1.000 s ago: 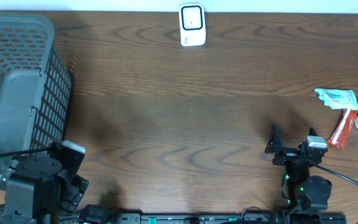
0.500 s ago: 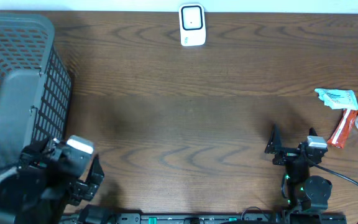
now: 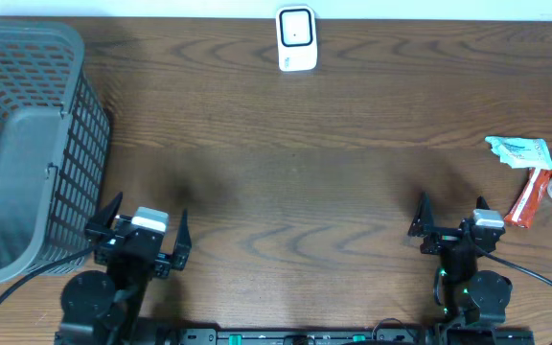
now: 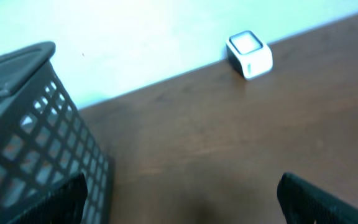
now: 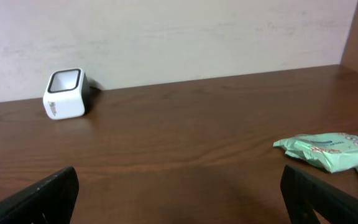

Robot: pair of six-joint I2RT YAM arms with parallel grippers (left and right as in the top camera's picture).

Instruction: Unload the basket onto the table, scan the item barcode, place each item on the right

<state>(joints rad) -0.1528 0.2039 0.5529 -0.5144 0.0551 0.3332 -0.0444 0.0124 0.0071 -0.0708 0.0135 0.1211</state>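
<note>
Items to scan, a green packet (image 3: 518, 150) and red sachet (image 3: 529, 196), lie untouched at the tabletop's (image 3: 295, 172) right edge, just past the right gripper (image 3: 451, 206), unmoved and gaping empty. The left gripper (image 3: 149, 205), also wide open and empty, has swung down beside the basket (image 3: 27, 144); the scanner (image 3: 296, 38) sits unmoved at the far edge.

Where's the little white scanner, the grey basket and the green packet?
white scanner (image 3: 296, 38), overhead view, its middle
grey basket (image 3: 86, 144), overhead view, mesh side wall
green packet (image 3: 519, 150), overhead view, its middle
</note>
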